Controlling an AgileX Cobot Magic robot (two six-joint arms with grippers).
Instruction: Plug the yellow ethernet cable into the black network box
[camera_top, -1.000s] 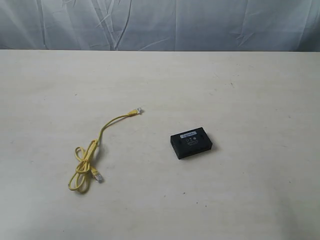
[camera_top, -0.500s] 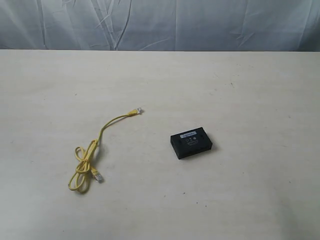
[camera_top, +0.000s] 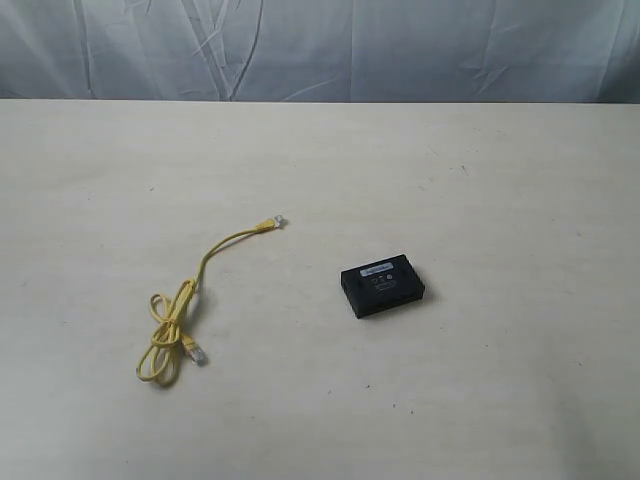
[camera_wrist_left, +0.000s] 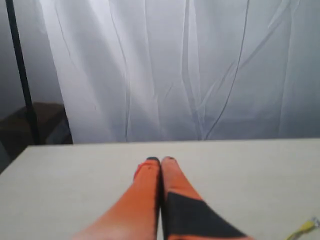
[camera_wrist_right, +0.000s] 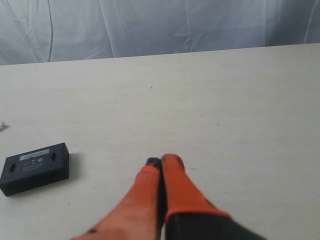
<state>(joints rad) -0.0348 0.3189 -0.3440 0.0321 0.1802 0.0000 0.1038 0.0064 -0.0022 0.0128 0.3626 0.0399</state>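
The yellow ethernet cable lies on the table at the left of the exterior view, partly coiled, with one clear plug stretched toward the middle and the other by the coil. The black network box lies flat to its right, white label up. In the right wrist view the black network box sits off to the side of my right gripper, which is shut and empty. My left gripper is shut and empty too; a bit of the yellow ethernet cable shows at that frame's corner. Neither gripper appears in the exterior view.
The beige table ends at a far edge against a wrinkled pale curtain. A dark pole stands beside the curtain in the left wrist view.
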